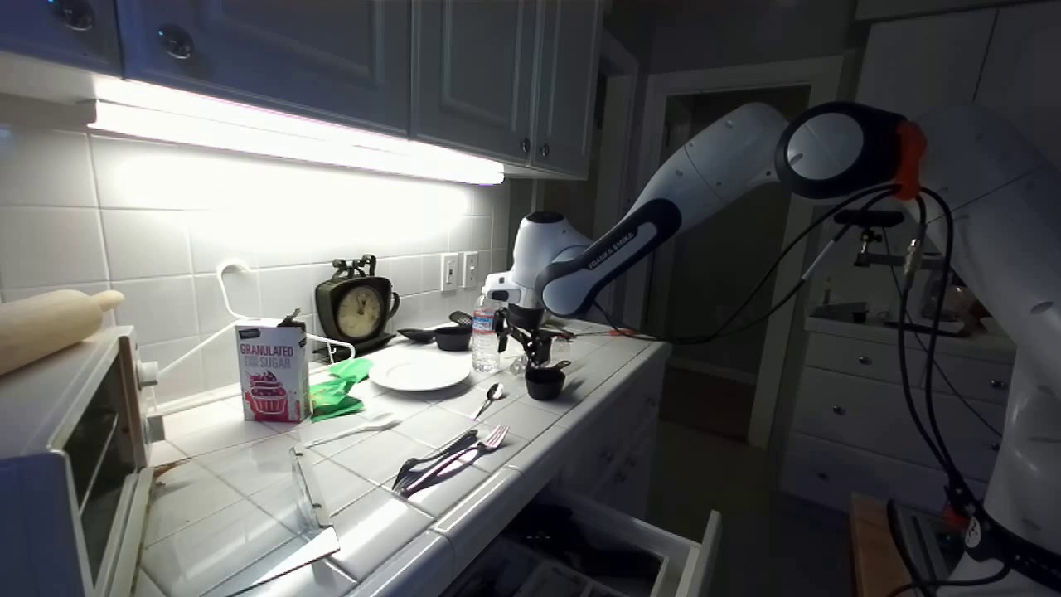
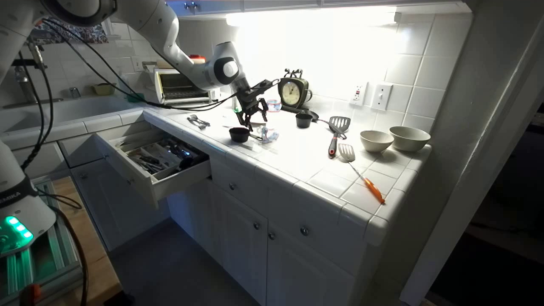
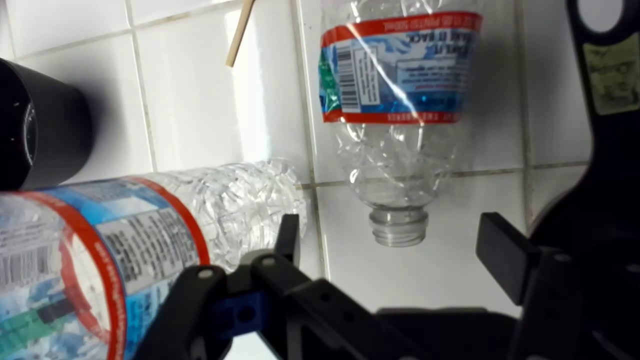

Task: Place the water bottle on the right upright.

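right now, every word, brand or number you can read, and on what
"GRANULATED", "SUGAR": white-and-pink cardboard carton
"FRANKA EMIKA": white-and-black robot arm
"EMIKA": its white base
"500mL", "IT BACK": clear plastic bottle lying down
Too small or blurred: print on upright clear plastic bottle, black round-faced clock, yellowish rectangular label; remaining carton lettering

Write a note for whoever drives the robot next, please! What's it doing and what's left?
Fingers: open, holding nothing. In the wrist view, the neck of the lying bottle shows between them.
Where: that bottle is on its side on the tiled counter, probably the one to stand up. A standing bottle is beside it.
Done: fingers are near it, no grip yet.
Left: grip it, set it upright, let go.
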Robot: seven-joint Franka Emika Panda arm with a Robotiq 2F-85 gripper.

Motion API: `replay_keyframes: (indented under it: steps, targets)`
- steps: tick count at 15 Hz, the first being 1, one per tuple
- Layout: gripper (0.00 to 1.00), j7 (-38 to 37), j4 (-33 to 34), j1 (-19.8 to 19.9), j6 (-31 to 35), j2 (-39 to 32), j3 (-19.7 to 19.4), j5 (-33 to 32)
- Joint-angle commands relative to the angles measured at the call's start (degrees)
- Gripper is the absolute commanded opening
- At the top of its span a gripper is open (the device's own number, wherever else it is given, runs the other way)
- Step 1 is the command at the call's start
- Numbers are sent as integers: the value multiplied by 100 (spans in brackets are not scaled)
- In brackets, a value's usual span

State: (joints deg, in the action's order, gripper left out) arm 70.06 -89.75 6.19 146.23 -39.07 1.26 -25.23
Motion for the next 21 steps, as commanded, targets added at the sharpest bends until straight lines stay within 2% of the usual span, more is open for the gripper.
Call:
replay_keyframes:
  steps: [1, 4, 5, 6, 7, 14, 16, 21]
  targets:
    - [88, -7, 203, -85, 62, -168, -77, 129]
    - [86, -23, 224, -98, 58, -201, -85, 122]
    - [81, -26, 231, -100, 56, -211, -85, 122]
    - [73, -31, 242, -102, 55, -223, -84, 125]
    - [56, -42, 247, -108, 55, -229, -90, 120]
    - [6, -112, 294, -135, 49, -263, -138, 96]
    - [0, -119, 328, -126, 44, -254, -135, 121]
    - [0, -117, 382, -8, -27, -154, 1, 426]
